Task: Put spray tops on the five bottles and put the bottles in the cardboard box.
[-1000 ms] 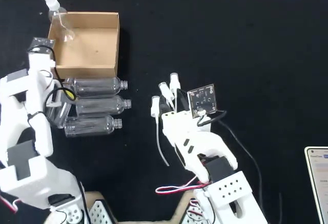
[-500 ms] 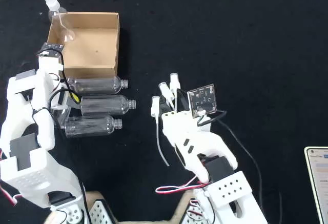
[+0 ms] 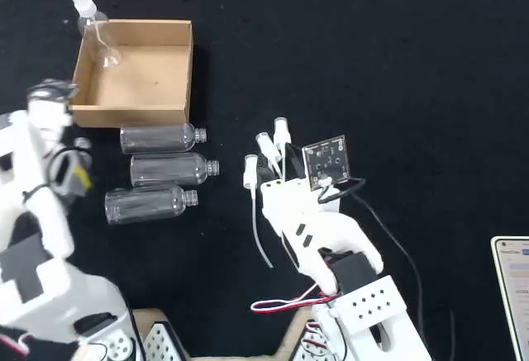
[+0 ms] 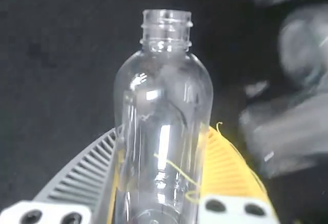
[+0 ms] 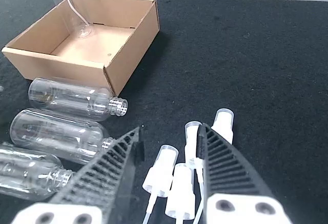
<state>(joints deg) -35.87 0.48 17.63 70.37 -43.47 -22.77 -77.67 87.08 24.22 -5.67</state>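
Note:
A clear uncapped bottle [image 4: 164, 75] lies between the grey and yellow fingers of my left gripper [image 4: 163, 137], which is shut on it. That gripper [image 3: 68, 176] hangs at the table's left side, left of three uncapped bottles [image 3: 161, 138] [image 3: 172, 168] [image 3: 147, 204] lying in a row. Behind them is the cardboard box [image 3: 178, 64] with a spray-topped bottle [image 3: 89, 24] leaning in its far left corner. My right gripper [image 5: 170, 131] is open, low over several white spray tops [image 5: 160, 166] [image 3: 266, 143] at mid-table.
A white device [image 3: 512, 287] lies at the table's right edge. Red and black cables [image 3: 281, 301] trail from the right arm's base. The black cloth to the right and behind the spray tops is bare.
My left arm has drawn back to the left, away from the row of bottles, holding a bottle. The middle lying bottle shifted slightly. The right arm stayed still.

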